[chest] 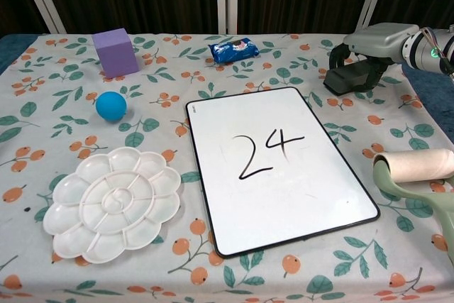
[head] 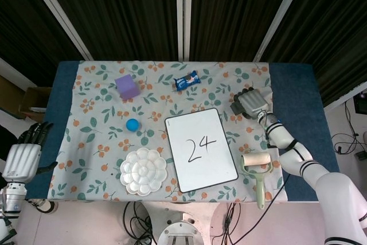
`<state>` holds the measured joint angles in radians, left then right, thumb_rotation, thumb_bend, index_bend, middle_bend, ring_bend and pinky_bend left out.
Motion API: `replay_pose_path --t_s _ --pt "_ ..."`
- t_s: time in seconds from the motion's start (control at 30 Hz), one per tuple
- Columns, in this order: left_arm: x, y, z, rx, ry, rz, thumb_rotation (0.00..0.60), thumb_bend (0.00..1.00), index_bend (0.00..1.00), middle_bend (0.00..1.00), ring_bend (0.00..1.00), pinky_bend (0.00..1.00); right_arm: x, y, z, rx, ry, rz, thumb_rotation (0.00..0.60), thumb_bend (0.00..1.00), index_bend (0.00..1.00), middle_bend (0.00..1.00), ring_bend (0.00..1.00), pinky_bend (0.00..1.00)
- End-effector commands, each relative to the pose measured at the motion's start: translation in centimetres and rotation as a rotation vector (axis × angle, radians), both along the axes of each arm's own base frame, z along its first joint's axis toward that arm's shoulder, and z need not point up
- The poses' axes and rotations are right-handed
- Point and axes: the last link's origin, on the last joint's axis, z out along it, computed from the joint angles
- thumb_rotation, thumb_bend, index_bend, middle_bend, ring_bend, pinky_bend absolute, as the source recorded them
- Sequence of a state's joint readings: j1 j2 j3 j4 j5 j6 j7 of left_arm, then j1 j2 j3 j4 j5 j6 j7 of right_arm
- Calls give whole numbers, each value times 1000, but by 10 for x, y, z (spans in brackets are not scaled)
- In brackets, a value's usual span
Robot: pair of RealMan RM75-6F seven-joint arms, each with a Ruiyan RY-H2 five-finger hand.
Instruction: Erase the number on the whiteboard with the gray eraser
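Note:
The whiteboard [head: 213, 170] [chest: 312, 189] lies flat at the table's centre with "24" [head: 200, 148] [chest: 271, 150] written in black. At the back right lies the dark gray eraser [head: 237, 108] [chest: 353, 78] on the cloth. My right hand [head: 253, 101] [chest: 377, 36] rests over it, fingers curled down around its far end and thumb on the near side, holding it on the table. My left hand [head: 23, 156] hangs off the table's left edge with fingers apart, holding nothing; it shows only in the head view.
A lint roller [head: 258, 167] [chest: 418, 168] lies right of the whiteboard. A white flower-shaped palette [head: 143, 170] [chest: 110, 202], a blue ball [head: 132, 124] [chest: 111, 105], a purple cube [head: 127, 86] [chest: 115, 52] and a blue snack packet [head: 186, 80] [chest: 235, 50] sit left and behind.

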<state>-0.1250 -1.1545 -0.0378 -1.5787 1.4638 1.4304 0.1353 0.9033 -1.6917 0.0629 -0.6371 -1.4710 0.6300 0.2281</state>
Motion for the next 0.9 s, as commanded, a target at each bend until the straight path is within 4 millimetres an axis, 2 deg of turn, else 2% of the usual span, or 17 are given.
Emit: replay_pose_path --t_s 0.03,0.17,0.47,0.73,0.9 --pt "0 0 0 1 0 -1 600 0 86 77 57 186 0 0 0 2 1 1 600 217 349 316 215 231" --pt "0 1 0 0 0 0 600 0 86 77 57 186 1 0 0 1 0 2 600 220 365 335 238 250" --pt "0 2 0 -3 1 1 600 0 87 77 57 187 -2 1 0 -1 4 1 600 230 446 437 343 405" --pt "0 2 1 0 0 5 600 0 87 76 57 187 0 1 5 -32 -14 36 600 264 571 525 444 514" --pt "-2 1 1 2 -3 10 600 0 87 77 57 187 12 4 19 -57 -68 107 600 273 663 597 525 605"
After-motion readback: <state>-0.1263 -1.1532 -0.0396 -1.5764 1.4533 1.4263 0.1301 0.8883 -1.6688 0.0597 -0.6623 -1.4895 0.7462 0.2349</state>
